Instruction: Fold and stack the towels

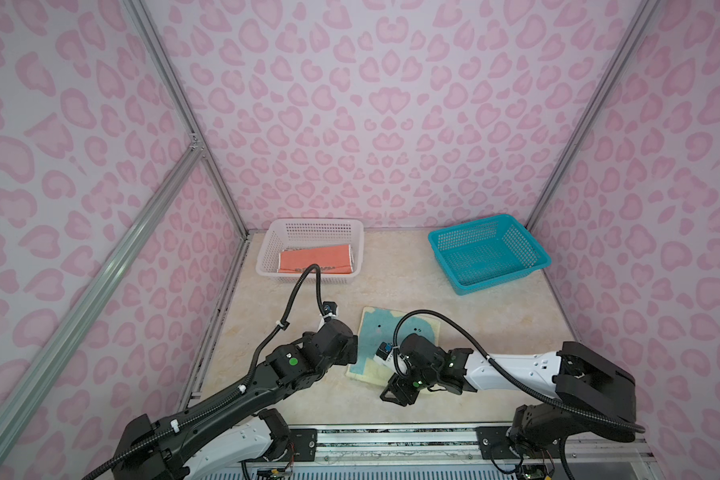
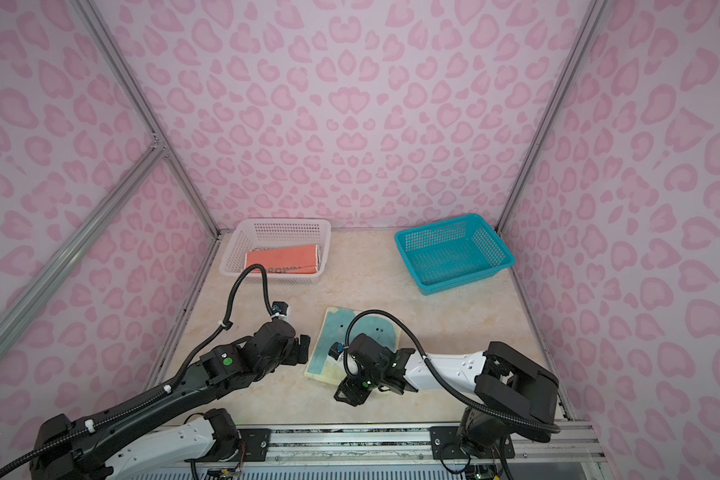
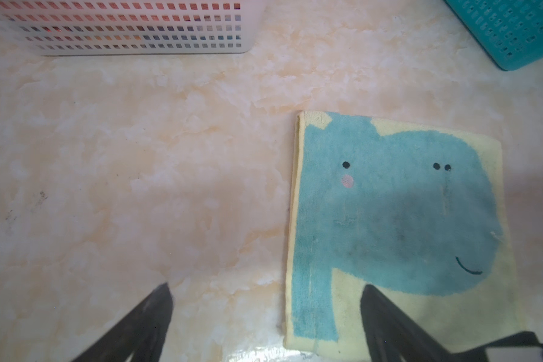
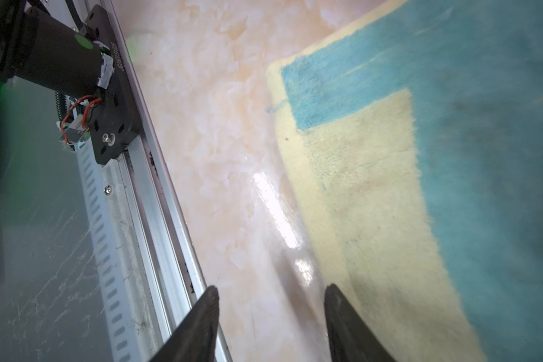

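Note:
A folded towel [image 1: 375, 332] [image 2: 329, 340], teal with a smiling face on pale yellow, lies flat on the table in front of the middle. My left gripper [image 3: 265, 288] [image 1: 352, 349] is open at the towel's left edge, with one finger over its near corner and the other over bare table. My right gripper [image 4: 271, 288] [image 1: 395, 395] is open at the towel's near edge, low over the table, with nothing between its fingers. Another towel [image 1: 314, 259] [image 2: 281, 258], orange with dark letters, lies folded in the white basket [image 1: 316, 224].
A teal perforated basket [image 1: 466, 237] [image 2: 433, 239] stands at the back right with nothing visible inside. The white basket [image 2: 283, 222] is at the back left. An aluminium rail [image 1: 391, 434] runs along the table's front edge. Patterned pink walls close in three sides.

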Controlling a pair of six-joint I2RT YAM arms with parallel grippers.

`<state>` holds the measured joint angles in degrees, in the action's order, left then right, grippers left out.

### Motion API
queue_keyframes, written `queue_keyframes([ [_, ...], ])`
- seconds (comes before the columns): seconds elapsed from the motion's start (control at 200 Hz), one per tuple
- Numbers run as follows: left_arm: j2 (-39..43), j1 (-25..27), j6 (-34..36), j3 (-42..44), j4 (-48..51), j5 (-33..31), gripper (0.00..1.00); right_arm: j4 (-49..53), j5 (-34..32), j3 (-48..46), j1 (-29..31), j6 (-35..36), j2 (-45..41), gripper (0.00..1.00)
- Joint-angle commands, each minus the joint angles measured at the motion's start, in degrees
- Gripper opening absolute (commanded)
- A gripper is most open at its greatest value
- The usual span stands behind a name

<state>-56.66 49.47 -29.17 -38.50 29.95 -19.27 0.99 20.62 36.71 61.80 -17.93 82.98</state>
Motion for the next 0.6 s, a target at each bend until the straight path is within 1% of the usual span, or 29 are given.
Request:
queue_keyframes([
  [0.0,-3.04,-1.77,1.77,-1.89,-3.59,2.1,0.97,1.08,-6.49,-0.86,-3.22,-2.38,-3.3,0.54],
  [0.05,-5.69,-3.07,2.15,-3.05,-4.63,3.24,0.98,1.1,-7.87,-0.93,-5.35,-2.64,-4.87,0.54],
  [0.17,-12.67,-5.67,4.2,-6.78,-7.5,5.58,0.99,2.69,-13.57,-0.61,-11.64,-4.26,-7.07,0.54],
  [0.33,-21.91,-7.77,7.22,-12.08,-11.43,8.55,0.96,4.1,-20.38,0.11,-20.04,-6.96,-7.9,0.5],
  [0.45,-28.24,-8.59,9.48,-16.02,-13.65,9.22,0.95,2.35,-21.72,-0.83,-25.81,-7.2,-7.94,0.48],
  [0.595,-35.69,-9.9,10.93,-20.94,-14.65,9.43,0.93,0.92,-21.46,-0.9,-30.14,-6.22,-5.49,0.47],
])
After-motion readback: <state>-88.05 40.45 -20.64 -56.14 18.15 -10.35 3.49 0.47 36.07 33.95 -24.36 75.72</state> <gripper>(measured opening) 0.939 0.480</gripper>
